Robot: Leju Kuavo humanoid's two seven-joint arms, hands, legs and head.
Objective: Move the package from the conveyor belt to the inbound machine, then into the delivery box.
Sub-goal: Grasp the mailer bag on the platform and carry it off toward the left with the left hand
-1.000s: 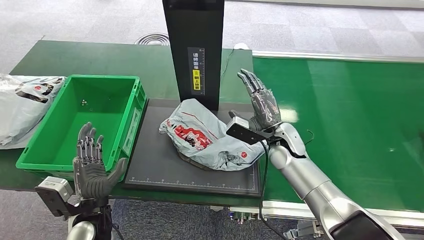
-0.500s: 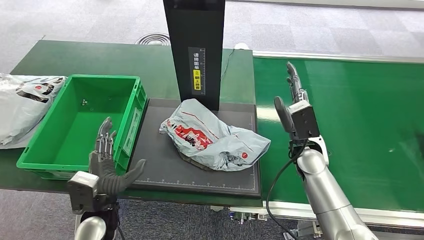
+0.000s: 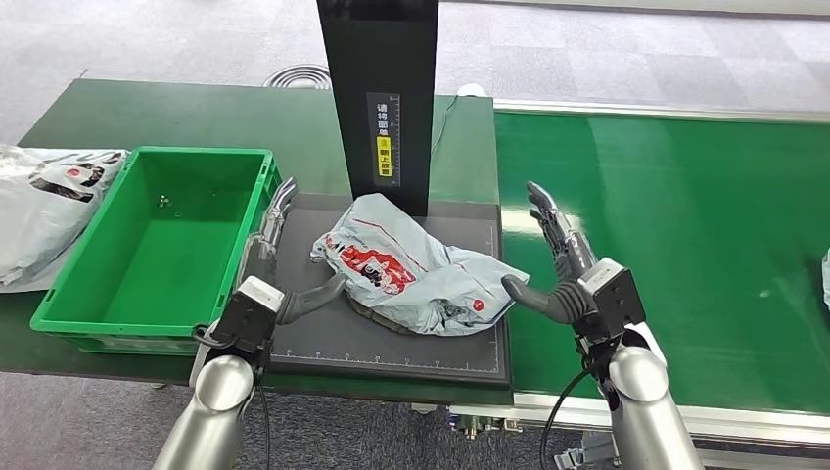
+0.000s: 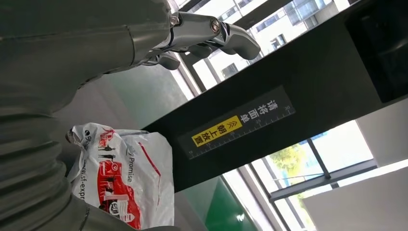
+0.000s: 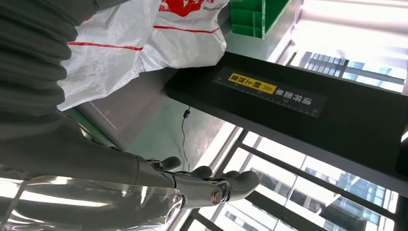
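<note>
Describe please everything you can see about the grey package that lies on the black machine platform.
The grey package is a soft, crumpled plastic mailer bag with red and black print and a thin red line. It lies slumped on the black platform of the inbound machine, one end at the foot of the black column. The left hand and the right hand flank it with fingers apart; the left thumb reaches its edge, and real contact cannot be told.

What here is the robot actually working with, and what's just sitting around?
Part of the job:
- grey package on the black scanner platform
- green crate, empty
- green conveyor belt
- left robot hand and right robot hand, open either side of the package

Just lying about:
- another grey bag beyond the crate
- cable behind the scanner post
</note>
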